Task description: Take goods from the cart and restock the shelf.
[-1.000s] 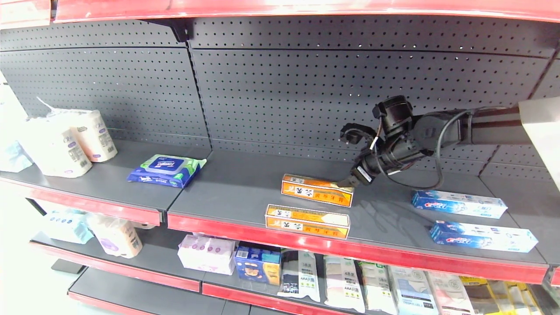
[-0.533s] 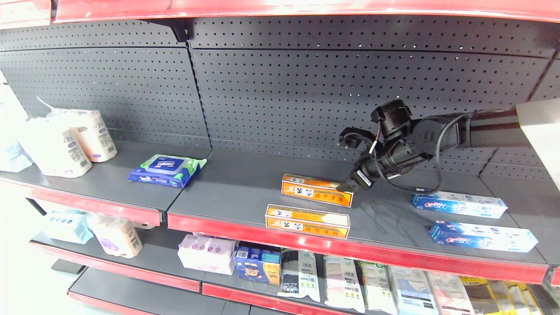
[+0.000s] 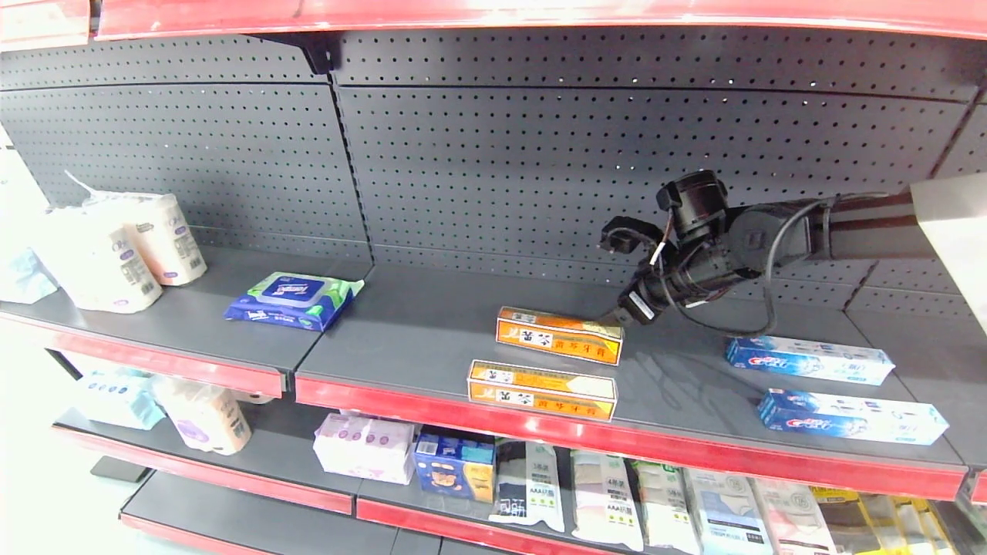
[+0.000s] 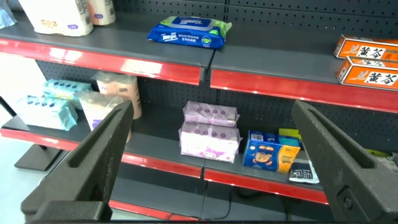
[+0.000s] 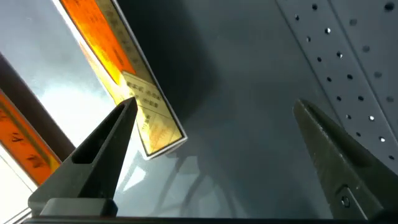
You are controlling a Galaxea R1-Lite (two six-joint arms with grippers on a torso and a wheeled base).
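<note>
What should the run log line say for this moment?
right gripper open at end of rear orange cardboard box | box flat on grey metal shelf | left gripper open, empty

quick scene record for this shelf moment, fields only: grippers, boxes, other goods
right gripper: open, at right end of rear orange box, not gripping it
left gripper: open, empty, facing lower shelves
rear orange box: flat on shelf, behind front orange box
front orange box: flat at shelf's front edge
blue toothpaste boxes: two, flat, right of orange ones
wet wipes pack: flat, left bay
</note>
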